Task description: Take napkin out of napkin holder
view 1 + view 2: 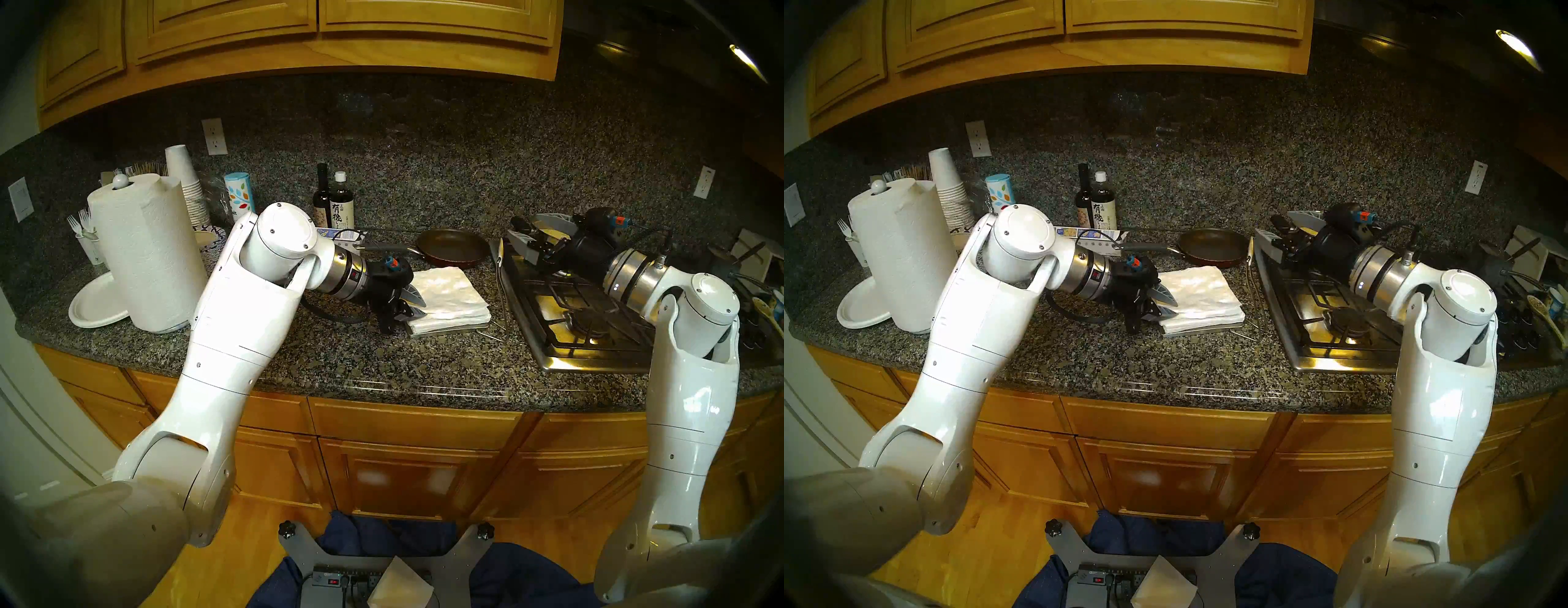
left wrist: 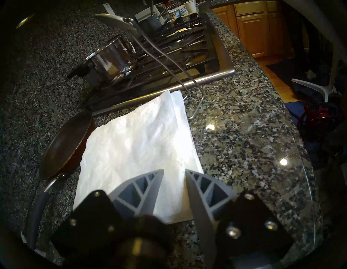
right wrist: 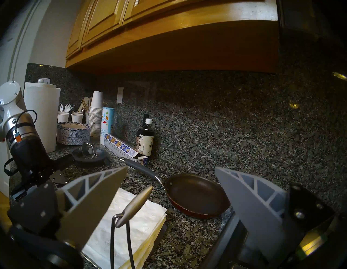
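In the left head view, we see the napkin [image 1: 441,288] lying on top of the stack of napkins [image 1: 452,318], which sits in the napkin holder [image 1: 445,330] on the granite countertop [image 1: 339,352], between the frying pan [image 1: 453,247] and the counter's front edge. Our left gripper [image 1: 413,303] is at the napkin's left edge, its 2 fingers partly apart around the edge and not yet pinched shut. Our right gripper [image 1: 524,237] hangs over the stove [image 1: 572,314], spread wide and empty.

The right head view shows the same: the sheet lies flat, its edges skewed slightly to the counter front, no long axis since it is square.

In the left wrist view, the fingers [image 2: 150,189] straddle the near edge with a gap between them; the wire arm [image 2: 169,62] is swung up and clear of the paper.

In the right wrist view, the arm's flattened tip [image 3: 135,205] stands raised above the stack.

We judge the holder opened and the grasp under way; pinching, lifting and carrying off 1 sheet remain.
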`<state>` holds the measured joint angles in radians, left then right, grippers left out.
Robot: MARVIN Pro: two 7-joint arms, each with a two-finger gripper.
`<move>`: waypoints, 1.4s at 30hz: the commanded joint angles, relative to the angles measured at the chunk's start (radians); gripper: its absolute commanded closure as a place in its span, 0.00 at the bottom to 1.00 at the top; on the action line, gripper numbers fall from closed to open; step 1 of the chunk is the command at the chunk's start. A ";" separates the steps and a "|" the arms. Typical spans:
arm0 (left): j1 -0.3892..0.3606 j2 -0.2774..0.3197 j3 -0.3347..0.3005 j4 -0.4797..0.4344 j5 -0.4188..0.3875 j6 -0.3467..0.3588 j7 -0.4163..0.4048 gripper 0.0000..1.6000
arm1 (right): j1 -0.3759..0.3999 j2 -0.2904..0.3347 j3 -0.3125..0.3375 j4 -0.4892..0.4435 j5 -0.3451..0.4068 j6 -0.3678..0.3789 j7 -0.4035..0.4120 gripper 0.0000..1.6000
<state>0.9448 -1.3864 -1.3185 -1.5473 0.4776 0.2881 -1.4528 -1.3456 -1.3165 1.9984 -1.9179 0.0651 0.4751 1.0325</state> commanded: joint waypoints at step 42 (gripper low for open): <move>0.011 0.139 -0.175 -0.130 0.035 -0.025 -0.006 1.00 | 0.025 0.004 0.006 -0.023 0.013 -0.006 -0.002 0.00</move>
<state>0.9387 -1.2798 -1.4199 -1.6255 0.5667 0.2470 -1.4183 -1.3456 -1.3161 2.0051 -1.9197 0.0702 0.4723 1.0279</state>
